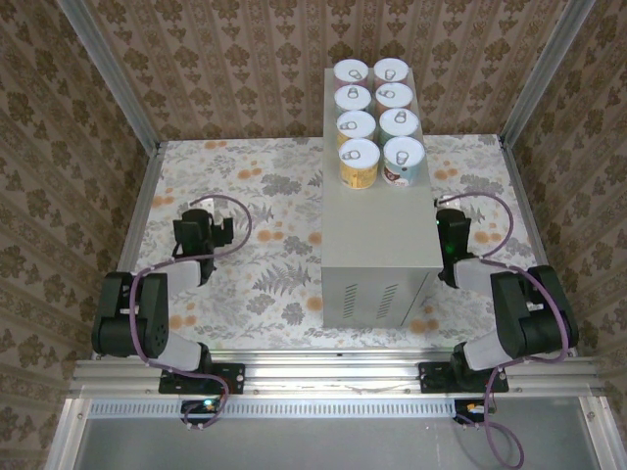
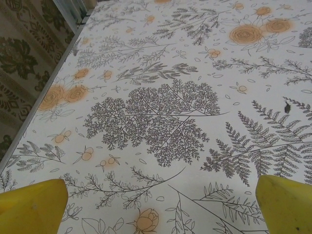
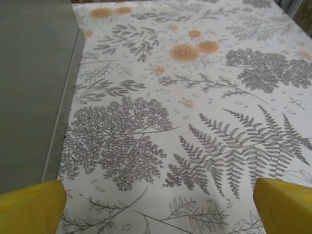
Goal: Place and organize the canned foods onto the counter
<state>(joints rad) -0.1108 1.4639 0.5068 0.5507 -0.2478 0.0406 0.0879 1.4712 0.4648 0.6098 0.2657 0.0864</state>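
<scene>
I'm looking down on a table (image 1: 255,196) covered in a pale print of grey ferns and orange flowers. Brown damask wallpaper (image 1: 59,117) closes it in on three sides, and a metal rail (image 1: 333,377) runs along the near edge where both arms are bolted.

The counter (image 1: 377,235) is a plain grey box standing right of the table's middle, with vent slots (image 1: 377,296) on its near face. The cans (image 1: 379,122) are on its flat top, all eight upright at the far end, in two rows of four packed close together. Their pull-tab lids are pale and silvery. The near-left can (image 1: 359,164) shows a yellow label.

The left claw (image 1: 211,230) sits over the table, well left of the counter. On its wrist camera the yellow fingers (image 2: 34,207) are spread wide with only the print between them.

The right claw (image 1: 453,235) sits just beside the counter's right side. Its fingers (image 3: 282,204) are spread wide too, holding nothing, and the grey wall of the counter fills the left of that view.
</scene>
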